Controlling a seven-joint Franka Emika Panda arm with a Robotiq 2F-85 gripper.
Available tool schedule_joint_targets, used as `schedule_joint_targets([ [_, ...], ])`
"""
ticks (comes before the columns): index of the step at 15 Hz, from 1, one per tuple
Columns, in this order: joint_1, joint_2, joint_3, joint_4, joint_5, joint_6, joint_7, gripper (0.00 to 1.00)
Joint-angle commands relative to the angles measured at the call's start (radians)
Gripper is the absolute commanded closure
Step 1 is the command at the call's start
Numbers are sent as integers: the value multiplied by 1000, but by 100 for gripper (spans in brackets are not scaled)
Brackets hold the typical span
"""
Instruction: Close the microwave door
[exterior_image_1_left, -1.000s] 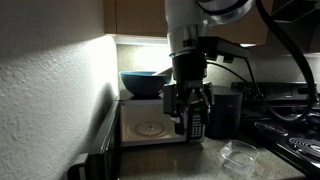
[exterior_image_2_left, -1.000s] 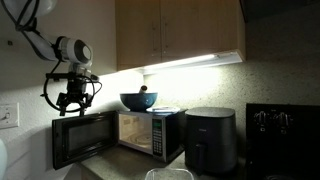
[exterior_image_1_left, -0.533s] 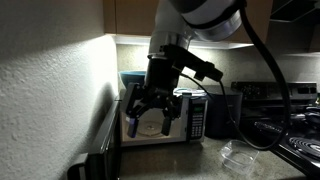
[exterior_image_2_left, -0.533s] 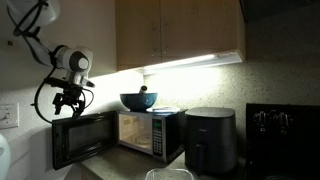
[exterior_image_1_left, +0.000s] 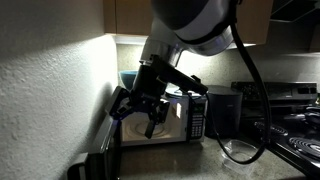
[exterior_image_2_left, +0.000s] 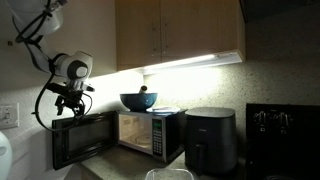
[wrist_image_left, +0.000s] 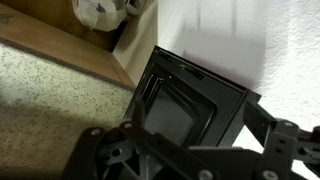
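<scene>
In an exterior view my pincer (exterior_image_1_left: 138, 110) hangs with fingers spread apart, gripping nothing, before the lit cavity of the microwave (exterior_image_1_left: 172, 115). The microwave door (exterior_image_1_left: 108, 145) stands swung out edge-on, low beside me and close to the wall (exterior_image_1_left: 50, 90). The keypad strip (exterior_image_1_left: 197, 120) is too small to read.

In an exterior view my pincer (exterior_image_2_left: 68, 102) sits just above the microwave door (exterior_image_2_left: 82, 140) at its top edge — contact I cannot tell — with open air between door and cavity.

Wrist view: the door's window (wrist_image_left: 185, 105) lies under me, my fingers (wrist_image_left: 100, 150) at the bottom edge, the speckled counter (wrist_image_left: 50, 100) alongside.
</scene>
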Motion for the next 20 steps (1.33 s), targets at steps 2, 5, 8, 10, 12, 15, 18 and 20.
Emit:
schedule_joint_targets([
  [2, 15, 43, 18, 21, 32, 60, -36, 0],
  [5, 23, 77, 34, 34, 57, 117, -53, 0],
  [8, 24, 104, 48, 43, 89, 161, -72, 0],
  [10, 30, 109, 44, 40, 52, 171, -44, 0],
  [12, 45, 97, 23, 21, -48, 193, 53, 0],
  [15, 43, 65, 1, 4, -148, 178, 155, 0],
  [18, 30, 52, 2, 13, -128, 139, 176, 0],
  [20, 31, 87, 4, 40, -121, 142, 147, 0],
])
